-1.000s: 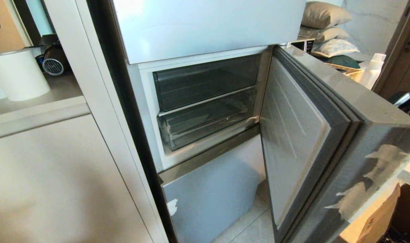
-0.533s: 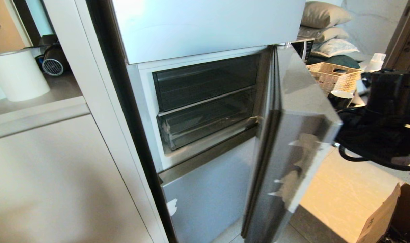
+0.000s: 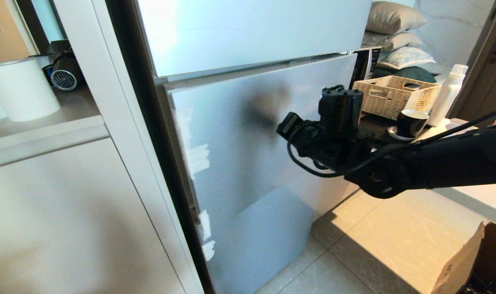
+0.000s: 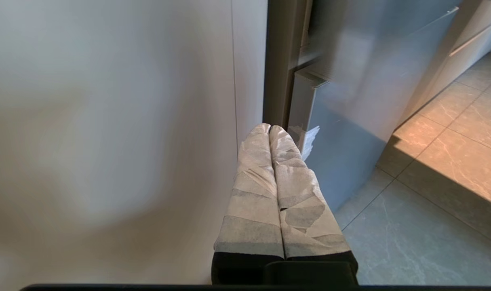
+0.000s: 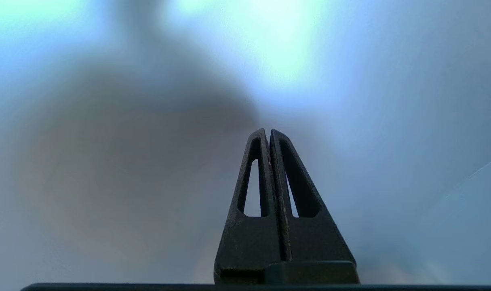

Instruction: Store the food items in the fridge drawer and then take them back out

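Fridge front (image 3: 248, 134) nearly closed: three glossy pale-blue panels, drawer and fruit hidden from sight.
Right pincer (image 5: 268, 135), black slotted fingers pressed together, faces the middle panel; left pincer (image 4: 269, 129), tape-wrapped, pressed together beside the white cabinet (image 4: 108, 121).

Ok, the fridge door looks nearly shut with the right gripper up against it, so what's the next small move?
Probably keep pushing the fridge door shut with the right gripper. The door is still slightly ajar, the gripper is closed and empty, and no fruit or drawer shows. The left gripper hangs parked and shut.
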